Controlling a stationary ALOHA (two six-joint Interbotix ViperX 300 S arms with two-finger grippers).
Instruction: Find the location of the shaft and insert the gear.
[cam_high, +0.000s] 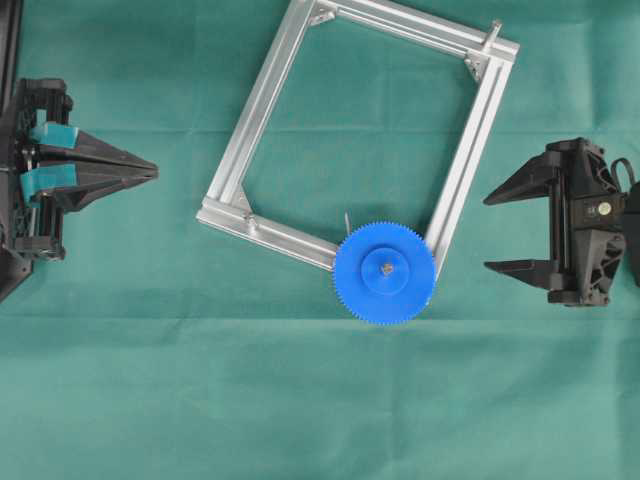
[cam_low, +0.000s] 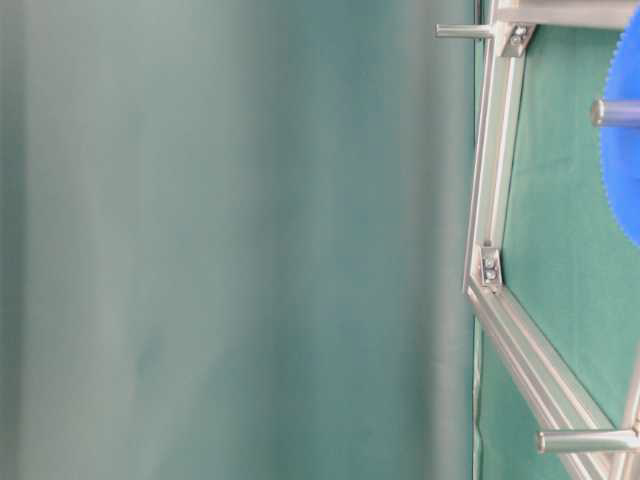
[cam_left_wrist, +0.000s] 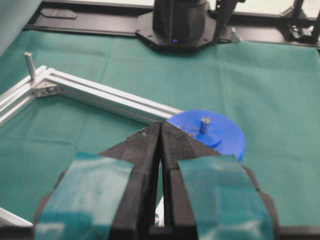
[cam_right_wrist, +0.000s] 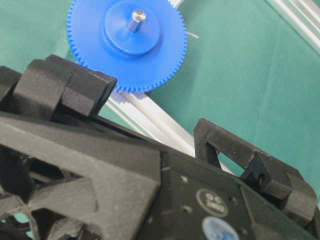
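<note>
The blue gear (cam_high: 384, 290) lies flat on the near right corner of the aluminium frame (cam_high: 260, 100), with the silvery shaft (cam_high: 386, 267) poking up through its hub. The left wrist view shows the gear (cam_left_wrist: 227, 137) and shaft (cam_left_wrist: 204, 124) just past my left gripper (cam_left_wrist: 160, 126), which is shut and empty. In the overhead view the left gripper (cam_high: 155, 172) sits far left of the frame. My right gripper (cam_high: 487, 233) stands open and empty to the right of the gear. The gear (cam_right_wrist: 150, 60) and shaft (cam_right_wrist: 135, 20) lie beyond the right gripper (cam_right_wrist: 155, 105).
A longer silver bolt (cam_high: 493, 35) stands at the frame's far right corner. A thin pale wire (cam_high: 347, 222) sticks out beside the gear. Green cloth (cam_high: 300, 400) covers the table. The other arm's black base (cam_left_wrist: 180, 22) is at the far side.
</note>
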